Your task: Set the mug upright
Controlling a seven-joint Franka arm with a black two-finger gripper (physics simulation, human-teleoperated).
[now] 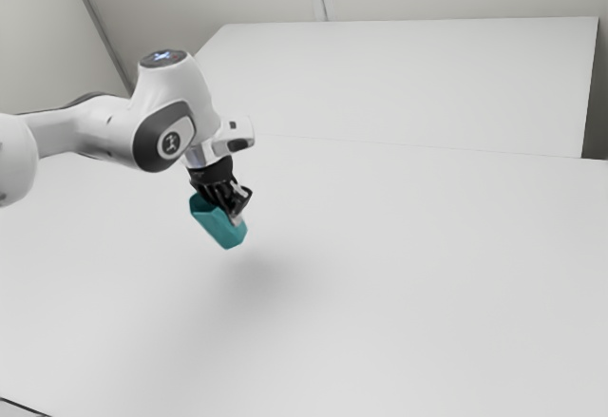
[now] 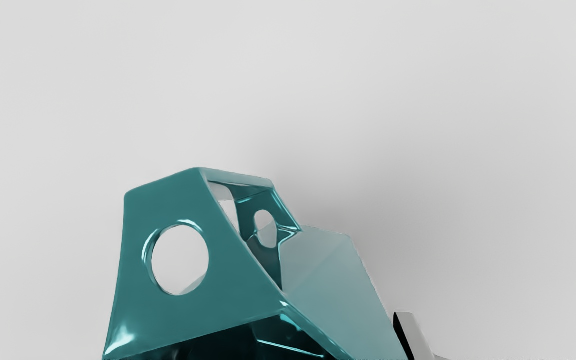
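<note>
Gripping the tilted mug (image 2: 168, 320) aloft, the jaws show one fingertip (image 2: 413, 332), their gap's width hidden.

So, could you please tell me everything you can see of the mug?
The mug is teal and angular, with flat facets, a glossy finish and round holes through it; whether plastic or ceramic, I cannot tell. It hangs tilted in the hand, clear of the white table, with a soft shadow below.
</note>
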